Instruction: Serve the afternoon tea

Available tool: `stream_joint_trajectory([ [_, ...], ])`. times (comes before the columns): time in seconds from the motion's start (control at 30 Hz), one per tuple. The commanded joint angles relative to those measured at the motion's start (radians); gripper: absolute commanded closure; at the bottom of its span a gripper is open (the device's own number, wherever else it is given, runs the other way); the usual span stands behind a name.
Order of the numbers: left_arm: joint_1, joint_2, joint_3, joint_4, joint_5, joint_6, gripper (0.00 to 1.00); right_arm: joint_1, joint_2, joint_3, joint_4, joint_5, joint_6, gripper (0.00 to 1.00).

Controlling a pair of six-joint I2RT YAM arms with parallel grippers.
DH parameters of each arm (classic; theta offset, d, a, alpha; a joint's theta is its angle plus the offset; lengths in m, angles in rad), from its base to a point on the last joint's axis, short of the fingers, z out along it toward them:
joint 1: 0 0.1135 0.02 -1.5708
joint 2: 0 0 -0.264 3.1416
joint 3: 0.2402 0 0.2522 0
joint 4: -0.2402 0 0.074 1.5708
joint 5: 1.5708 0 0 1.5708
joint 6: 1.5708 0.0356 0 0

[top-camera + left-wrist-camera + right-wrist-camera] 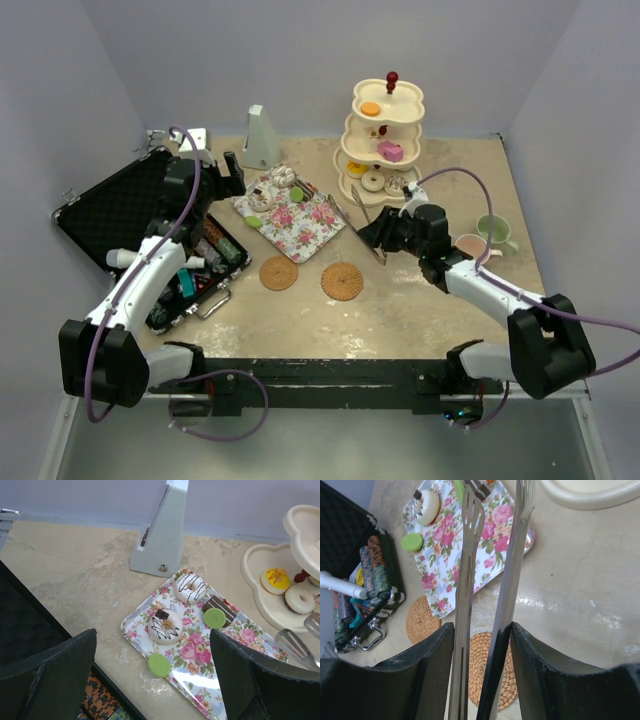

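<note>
At the bottom of the right wrist view, the right gripper (pixel 482 630) pinched the metal tongs (pixel 469 580) between its fingers, their blades running straight up the frame. The tips were just short of the floral tray (pixel 440 570), with the striped donut (pixel 427 505) up and left of them. The left gripper (pixel 153 640), fingers spread wide and empty, hung to the left of the same tray. The three-tier stand (pixel 385 130) stood beyond, upper right.

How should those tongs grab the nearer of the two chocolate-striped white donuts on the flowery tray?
Across its outer rim, from above. The donut lies flat on the tray with bare space on both sides, so the tongs in the right gripper could likely drop one tip either side and squeeze its round edge.
</note>
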Motion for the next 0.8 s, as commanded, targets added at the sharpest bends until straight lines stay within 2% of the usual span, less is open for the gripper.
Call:
stream_joint_trajectory([
  [0.0,-0.008,-0.009,0.018,0.024,-0.006,-0.002,0.00,0.064,0.060,0.020,0.100,0.031,0.047,0.51],
  [0.23,-0.008,-0.009,0.018,0.023,-0.013,0.002,0.00,0.135,0.211,0.089,0.166,0.028,0.047,0.54],
  [0.53,-0.008,-0.009,0.020,0.021,-0.017,0.005,0.00,0.135,0.366,0.174,0.232,-0.002,0.049,0.56],
  [0.77,-0.008,-0.013,0.024,0.020,-0.020,0.007,0.00,0.133,0.422,0.230,0.234,-0.011,0.040,0.57],
])
